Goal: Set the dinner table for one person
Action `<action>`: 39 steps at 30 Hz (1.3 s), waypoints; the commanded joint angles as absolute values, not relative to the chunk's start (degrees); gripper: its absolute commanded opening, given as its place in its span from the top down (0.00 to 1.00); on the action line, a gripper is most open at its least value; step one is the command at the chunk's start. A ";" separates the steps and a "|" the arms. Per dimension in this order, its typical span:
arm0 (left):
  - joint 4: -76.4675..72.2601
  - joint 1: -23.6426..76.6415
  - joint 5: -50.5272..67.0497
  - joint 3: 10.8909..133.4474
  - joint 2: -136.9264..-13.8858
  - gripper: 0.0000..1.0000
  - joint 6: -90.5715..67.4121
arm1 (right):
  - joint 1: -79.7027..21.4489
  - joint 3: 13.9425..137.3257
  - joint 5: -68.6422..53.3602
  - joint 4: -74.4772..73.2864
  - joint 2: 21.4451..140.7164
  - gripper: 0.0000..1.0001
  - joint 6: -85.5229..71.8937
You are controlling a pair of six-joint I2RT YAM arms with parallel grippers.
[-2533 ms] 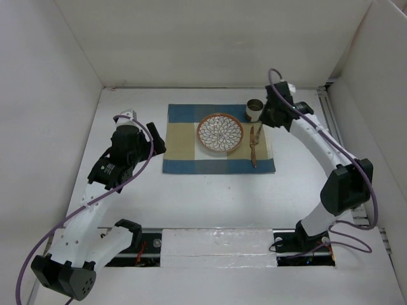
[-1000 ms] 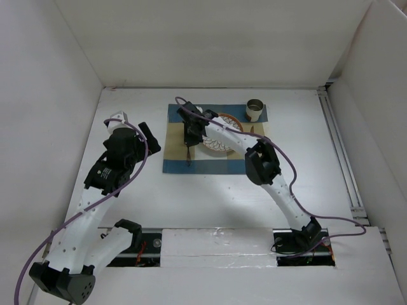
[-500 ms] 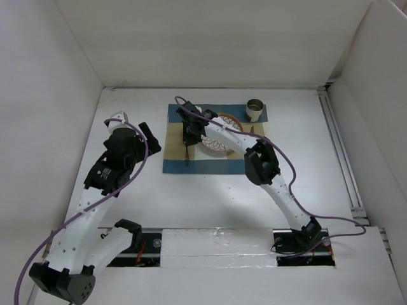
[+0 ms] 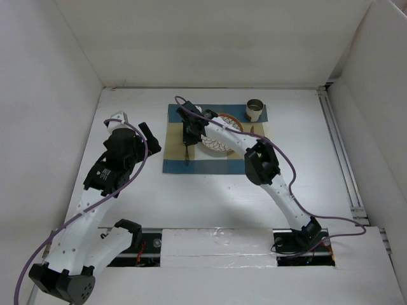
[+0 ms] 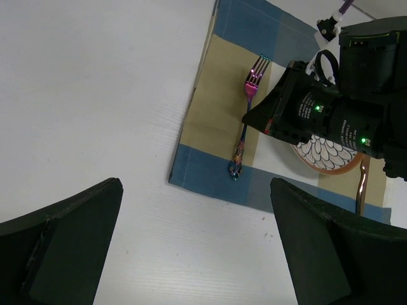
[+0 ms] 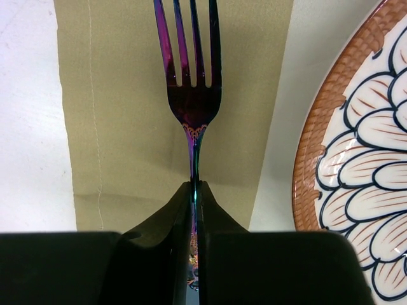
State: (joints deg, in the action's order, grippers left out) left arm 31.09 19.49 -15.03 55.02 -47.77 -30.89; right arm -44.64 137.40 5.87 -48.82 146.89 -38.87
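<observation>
My right gripper point(image 4: 189, 136) is shut on the handle of an iridescent purple fork point(image 6: 189, 76). It holds the fork low over the left side of the blue-and-tan checked placemat point(image 4: 175, 130), tines toward the back. The fork also shows in the left wrist view point(image 5: 245, 121) and from above point(image 4: 186, 157). In the right wrist view my gripper point(image 6: 195, 189) pinches the fork's neck. A patterned plate point(image 4: 219, 145) with a brown rim sits mid-mat, partly under my right arm. My left gripper point(image 4: 149, 135) is open and empty over the white dinner table point(image 4: 222, 203), left of the mat.
A small metal cup point(image 4: 255, 110) stands at the mat's back right corner. A copper knife point(image 5: 361, 187) lies right of the plate point(image 5: 324, 159). White walls close in the table on the left, back and right. My right arm spans the plate.
My right arm swung from beside the cup to the left of the plate, carrying the fork. Over the last second it barely moved. My left arm has hardly moved.
</observation>
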 commanded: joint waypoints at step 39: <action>40.32 16.96 -24.78 66.42 -45.62 0.00 -33.66 | -49.04 93.82 35.31 -47.36 79.79 0.00 -36.30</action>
